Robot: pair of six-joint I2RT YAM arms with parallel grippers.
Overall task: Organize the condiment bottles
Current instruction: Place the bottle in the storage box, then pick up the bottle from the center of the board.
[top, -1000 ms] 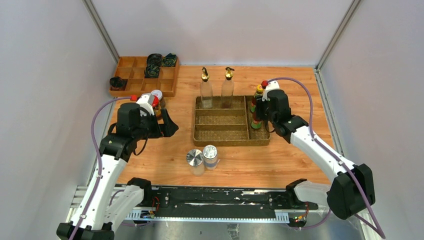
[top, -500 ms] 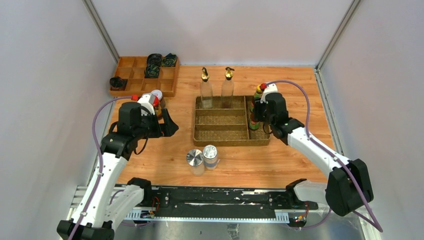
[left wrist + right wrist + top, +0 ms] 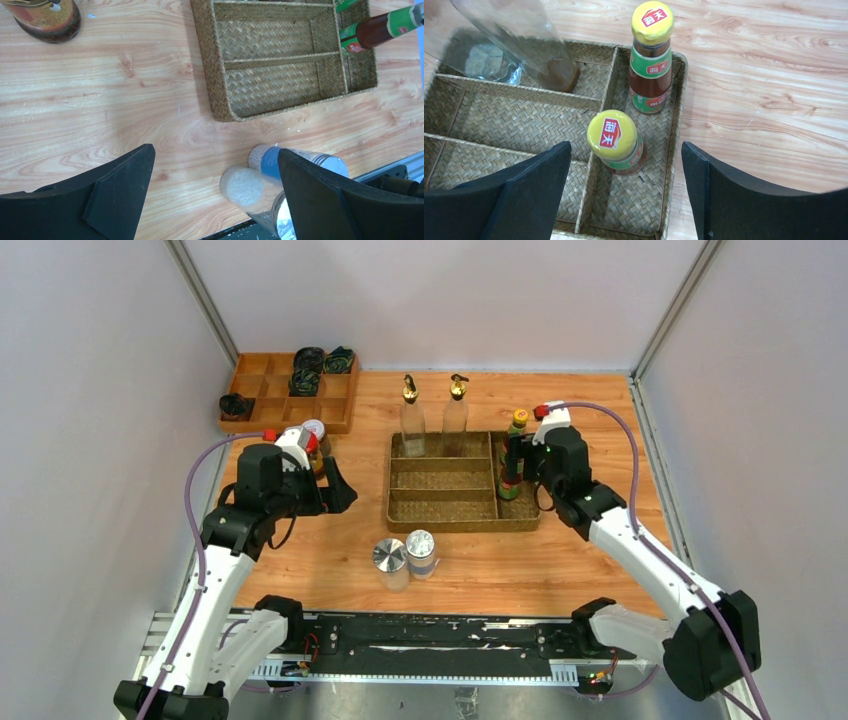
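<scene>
The wooden desk (image 3: 330, 540) carries a woven tray (image 3: 462, 527) at its centre and a wooden divided box (image 3: 265, 388) at the far left. Two silver-lidded shakers (image 3: 421, 545) stand near the front, and a dark-filled jar (image 3: 47, 22) on the left.

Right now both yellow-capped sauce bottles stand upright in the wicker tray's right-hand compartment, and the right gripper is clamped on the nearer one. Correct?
Not the grip. The right wrist view shows the right gripper open, its fingers wide on either side of the nearer sauce bottle without touching it. It and the farther sauce bottle do stand upright in the right-hand compartment of the wicker tray.
</scene>
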